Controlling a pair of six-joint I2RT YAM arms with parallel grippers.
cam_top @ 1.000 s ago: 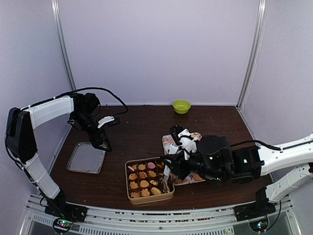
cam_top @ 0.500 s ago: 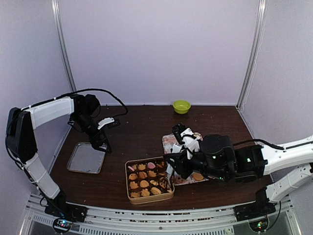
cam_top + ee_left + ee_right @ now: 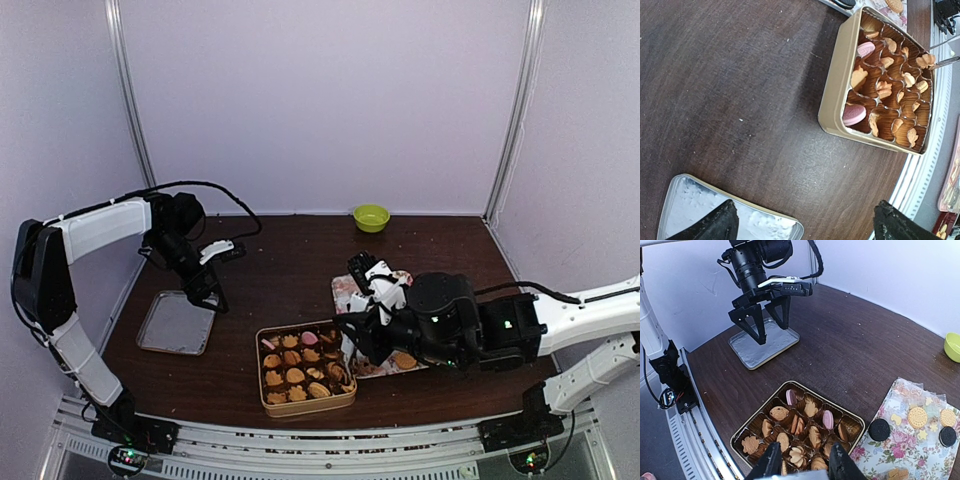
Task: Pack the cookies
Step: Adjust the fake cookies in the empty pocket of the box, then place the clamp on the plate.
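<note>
**A:** What lies where on the dark brown wooden table (image 3: 290,260)?

**B:** The gold rectangular metal tin (image 3: 836,85) sits near the front edge, about the middle; the flat silver metal tray (image 3: 175,322) lies to its left, well apart; the flower-printed paper sheet (image 3: 900,445) lies just right of the tin

**A:** And the arms?

**B:** The left gripper (image 3: 772,334) hangs above the tray's far edge, jaws spread wide with nothing between them; the right gripper (image 3: 804,462) is well above the tin's right side, its fingers drawn in to a narrow gap; a tan swirl biscuit (image 3: 799,456) lies in line with that gap, but I cannot tell whether it is pinched or just resting in the tin

**A:** Where are the cookies?

**B:** Most of the small assorted cookies (image 3: 883,87) fill the pleated brown paper cups (image 3: 888,120) inside the tin, tan ones plus two pink round cookies (image 3: 854,114); a few lie loose on the sheet, among them a round tan biscuit (image 3: 916,417) and a dark sandwich biscuit (image 3: 879,429)

**A:** How will they handle?

**B:** My guess: very light, stiff yet brittle, crumbly at the edges, dry enough not to slip; I would take one edge to edge across its widest part with a gentle squeeze; those on the sheet lie flat, so the fingertips must straddle the rim close to the paper
</note>
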